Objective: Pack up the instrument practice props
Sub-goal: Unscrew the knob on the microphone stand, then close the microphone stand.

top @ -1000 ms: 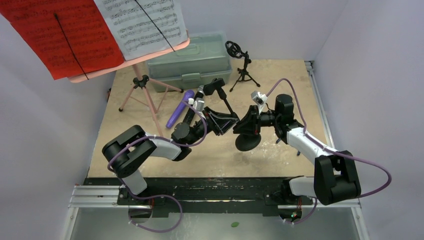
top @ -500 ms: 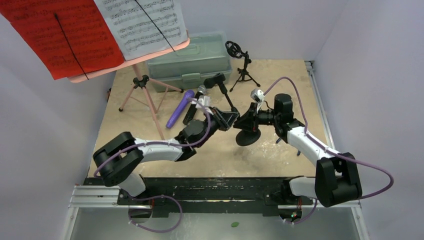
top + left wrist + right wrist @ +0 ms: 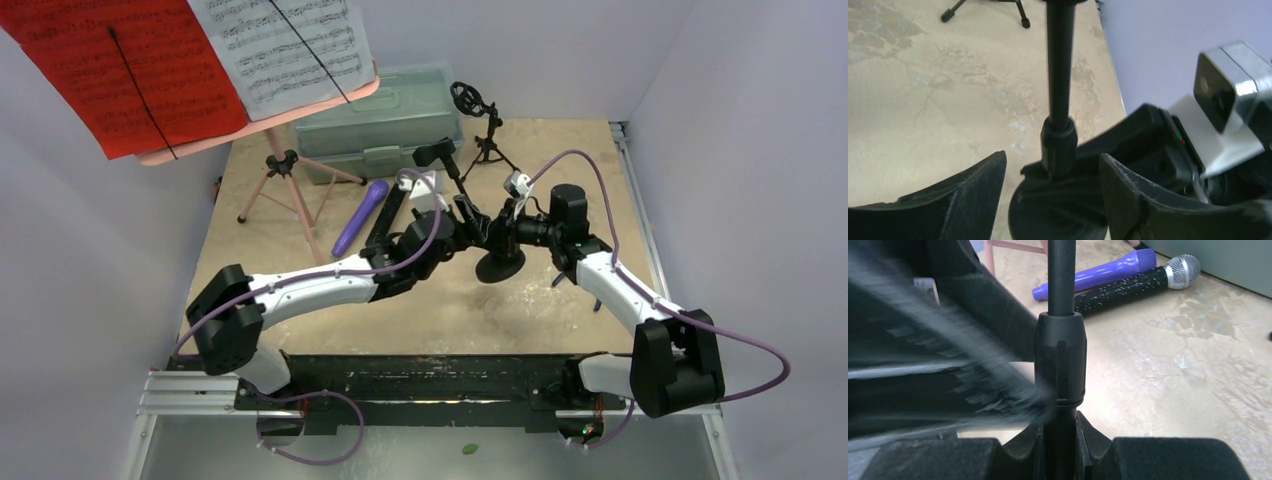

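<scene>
While the right gripper clamps the round-based mic mount low on its stem, the left gripper straddles it.
Mid-table, the stem rises through the gap between the left's parted fingers, its collar at their tips.
</scene>
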Controlling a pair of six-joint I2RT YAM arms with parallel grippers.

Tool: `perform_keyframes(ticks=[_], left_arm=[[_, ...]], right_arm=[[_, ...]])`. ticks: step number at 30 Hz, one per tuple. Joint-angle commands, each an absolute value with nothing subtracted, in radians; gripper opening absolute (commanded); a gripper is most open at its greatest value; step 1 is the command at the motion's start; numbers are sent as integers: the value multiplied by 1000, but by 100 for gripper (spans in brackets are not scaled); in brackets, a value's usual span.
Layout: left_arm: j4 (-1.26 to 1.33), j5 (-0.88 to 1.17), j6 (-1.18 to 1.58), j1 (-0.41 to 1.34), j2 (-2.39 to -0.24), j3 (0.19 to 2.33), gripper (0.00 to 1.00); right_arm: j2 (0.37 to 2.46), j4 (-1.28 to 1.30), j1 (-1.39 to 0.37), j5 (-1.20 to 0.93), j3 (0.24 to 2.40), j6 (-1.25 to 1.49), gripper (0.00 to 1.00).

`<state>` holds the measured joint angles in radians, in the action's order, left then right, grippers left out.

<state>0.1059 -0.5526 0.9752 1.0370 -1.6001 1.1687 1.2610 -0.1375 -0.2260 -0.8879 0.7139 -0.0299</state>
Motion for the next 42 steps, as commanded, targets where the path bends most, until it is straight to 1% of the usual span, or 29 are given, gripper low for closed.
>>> perform_keyframes(ticks=[1, 2, 3, 5, 7, 11, 13, 17, 21, 25, 26, 28, 30, 34, 37, 41, 42], left_arm=[[456, -355, 664, 1049, -1377, 948, 86], [503, -313, 606, 1047, -1313, 891, 95], [533, -271, 563, 1044, -1270, 845, 98], [590, -185, 497, 1029, -1184, 754, 98], [569, -134, 475, 997, -1116, 722, 95], [485, -39, 480, 880, -1036, 749, 82], [449, -38, 486, 837, -1013, 777, 75], [415, -62, 441, 816, -979, 839, 69], [396, -86, 399, 815, -974, 916, 50], [354, -145, 346, 814, -1011, 1009, 26], [336, -159, 331, 812, -1028, 1037, 22], [295, -182, 314, 804, -1072, 1099, 18], [262, -185, 319, 790, -1125, 1150, 7], [248, -117, 386, 725, -1222, 1206, 1], [205, -43, 417, 705, -1290, 1236, 0], [183, 218, 459, 703, -1383, 1259, 0], [180, 233, 468, 703, -1388, 1255, 0]], right_arm=[[1250, -209, -206, -1069, 730, -15, 0], [1246, -225, -203, -1103, 725, -8, 0], [1242, -242, -199, -1143, 720, -6, 0], [1236, -258, -199, -1193, 717, -6, 0], [1237, -253, -199, -1220, 717, -9, 0], [1242, -195, -198, -1215, 732, -65, 0], [1241, -181, -199, -1212, 735, -79, 0], [1236, -148, -198, -1197, 740, -108, 0], [1242, -137, -199, -1190, 741, -122, 0], [1244, -115, -203, -1186, 745, -150, 0], [1244, -106, -204, -1183, 747, -161, 0], [1244, -82, -208, -1179, 752, -184, 0], [1243, -59, -213, -1177, 757, -210, 0], [1238, -35, -216, -1178, 761, -234, 0], [1235, -27, -215, -1179, 762, -242, 0], [1236, -24, -215, -1181, 764, -247, 0], [1237, -23, -217, -1181, 765, -248, 0]])
